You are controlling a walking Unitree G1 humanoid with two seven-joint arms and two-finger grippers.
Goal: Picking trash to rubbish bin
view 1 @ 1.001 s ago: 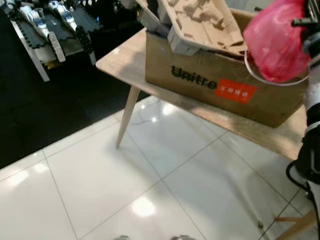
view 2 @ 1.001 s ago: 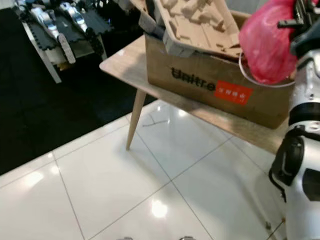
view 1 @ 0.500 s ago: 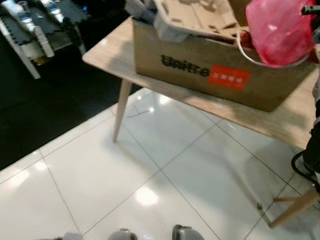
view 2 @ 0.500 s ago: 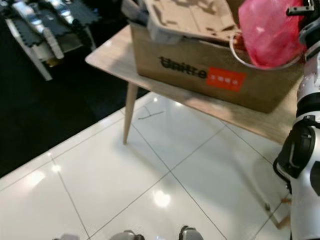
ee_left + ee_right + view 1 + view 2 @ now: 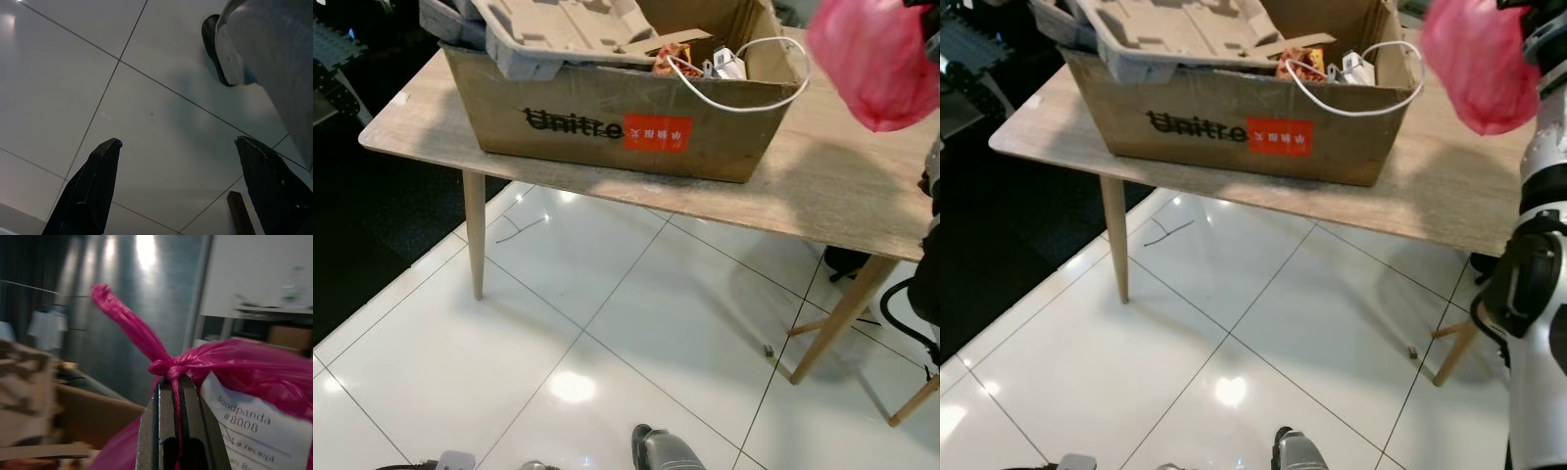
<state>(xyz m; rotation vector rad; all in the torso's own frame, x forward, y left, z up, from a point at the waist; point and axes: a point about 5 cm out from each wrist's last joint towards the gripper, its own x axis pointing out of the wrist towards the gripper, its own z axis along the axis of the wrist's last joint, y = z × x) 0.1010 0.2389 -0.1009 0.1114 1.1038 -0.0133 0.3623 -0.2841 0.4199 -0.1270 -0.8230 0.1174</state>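
A knotted pink plastic bag (image 5: 879, 61) hangs at the upper right, above the wooden table (image 5: 842, 186) and to the right of the cardboard box (image 5: 607, 127). My right gripper (image 5: 174, 382) is shut on the bag's knot (image 5: 168, 367), and a white receipt label (image 5: 254, 428) shows on the bag. The right arm (image 5: 1538, 294) rises along the right edge of the eye views. My left gripper (image 5: 178, 147) hangs low over the white floor tiles, open, with nothing between its fingers.
The open box holds moulded pulp trays (image 5: 558, 24), a white cable (image 5: 744, 88) and small items. Slanted table legs (image 5: 475, 235) (image 5: 842, 313) stand on the glossy tiles. A dark floor area (image 5: 372, 225) lies to the left. My own foot (image 5: 220, 54) stands near my left gripper.
The camera has swung right and nearer, so the box and table now sit more to the left and the box's inside shows. The pink bag stays held at the upper right.
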